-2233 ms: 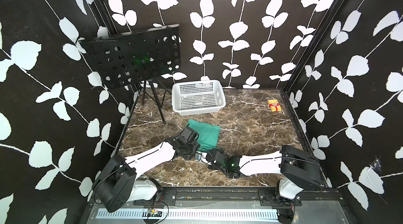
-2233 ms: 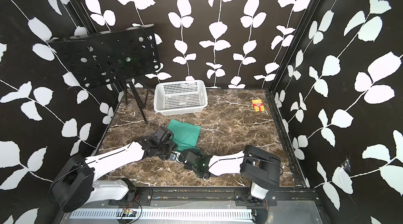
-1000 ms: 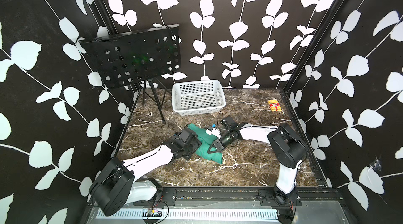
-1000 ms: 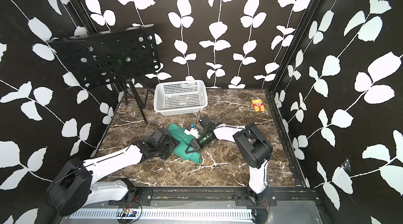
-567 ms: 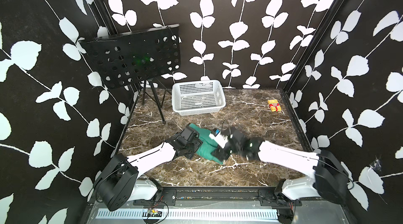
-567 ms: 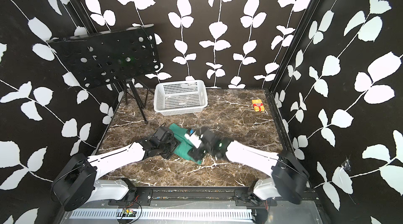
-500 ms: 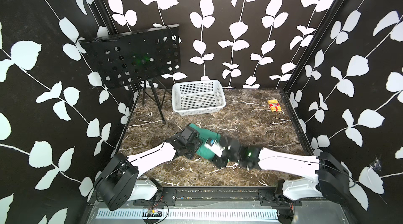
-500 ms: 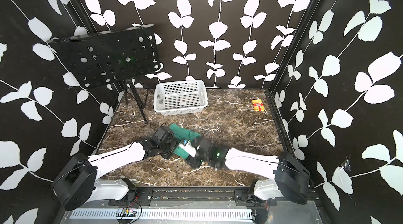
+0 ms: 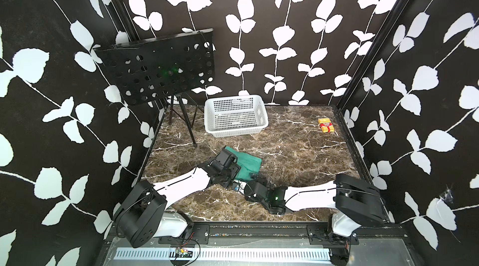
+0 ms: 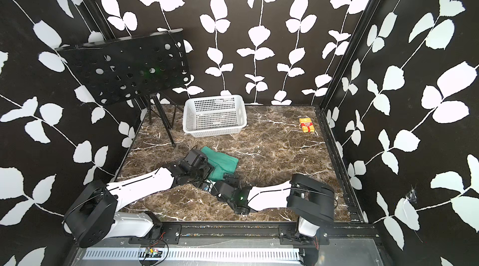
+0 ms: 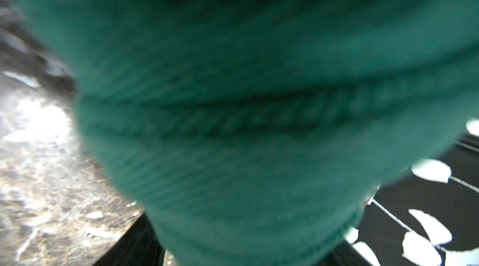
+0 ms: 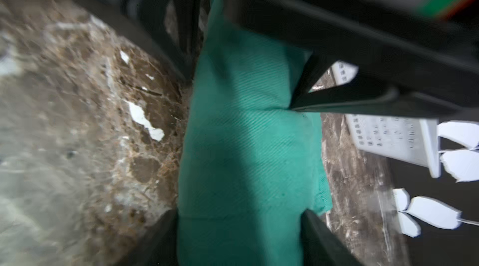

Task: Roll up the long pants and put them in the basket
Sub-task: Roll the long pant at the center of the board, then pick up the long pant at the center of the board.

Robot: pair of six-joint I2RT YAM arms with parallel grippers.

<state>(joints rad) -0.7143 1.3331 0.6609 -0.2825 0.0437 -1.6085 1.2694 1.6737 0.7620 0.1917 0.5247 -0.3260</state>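
The long pants [image 9: 247, 163] seemingly lie lengthwise front-to-back, angled slightly left.

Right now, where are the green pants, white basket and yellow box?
long pants [image 9: 248, 160]: in a top view, bare folded cloth
white basket [image 9: 234, 132]: in a top view, near wall
yellow box [image 9: 326, 124]: in a top view, top face

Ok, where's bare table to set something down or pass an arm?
Free: marble between the basket and yellow box, and from the pants to the right rail. Crowded: left gripper and right gripper at the pants, stand legs behind.
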